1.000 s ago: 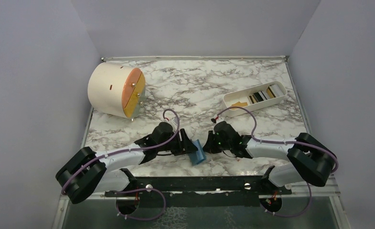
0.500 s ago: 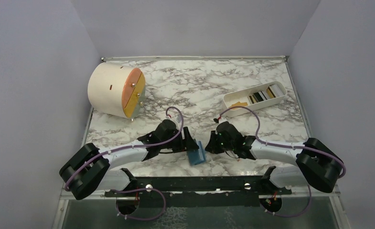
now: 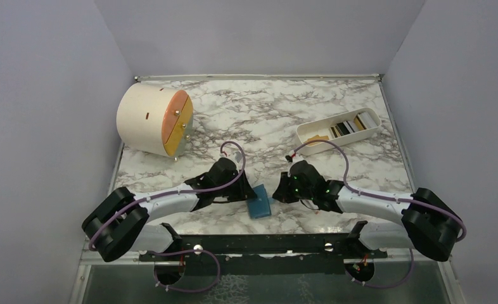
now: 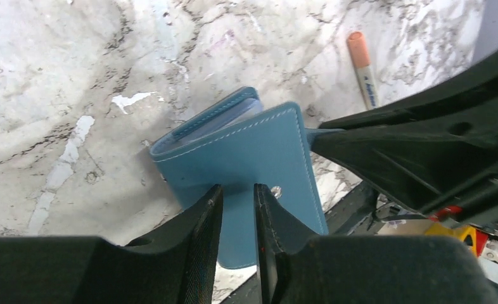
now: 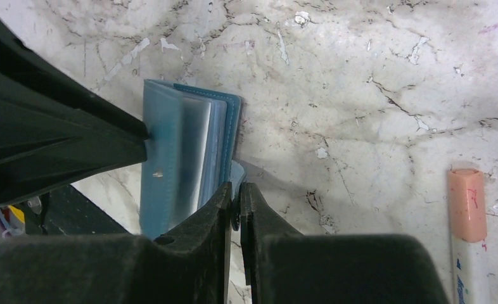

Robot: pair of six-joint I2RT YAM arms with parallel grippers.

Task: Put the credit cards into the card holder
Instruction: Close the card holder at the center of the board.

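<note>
The card holder (image 3: 260,206) sits on the marble tabletop (image 3: 265,114) near the front edge, between the two arms. In the right wrist view it is partly open, showing clear sleeves and a paler blue inner cover with a small snap.

The left gripper (image 4: 237,188) comes at it from the left. Its jaws are narrow, with a strip of the teal cover showing between the tips just beside the snap. I cannot tell whether they pinch the cover or only rest against it.

The right gripper (image 5: 236,185) meets the holder from the right, its jaws nearly together on a thin blue flap at the holder's edge.

The credit cards (image 3: 348,125) lie stacked in a white oblong tray (image 3: 341,140) at the far right, well apart from the holder. A white stick with an orange cap (image 5: 468,221) lies on the tabletop near the right gripper. A cream round drum (image 3: 146,117) with an orange and yellow front stands at the far left
</note>
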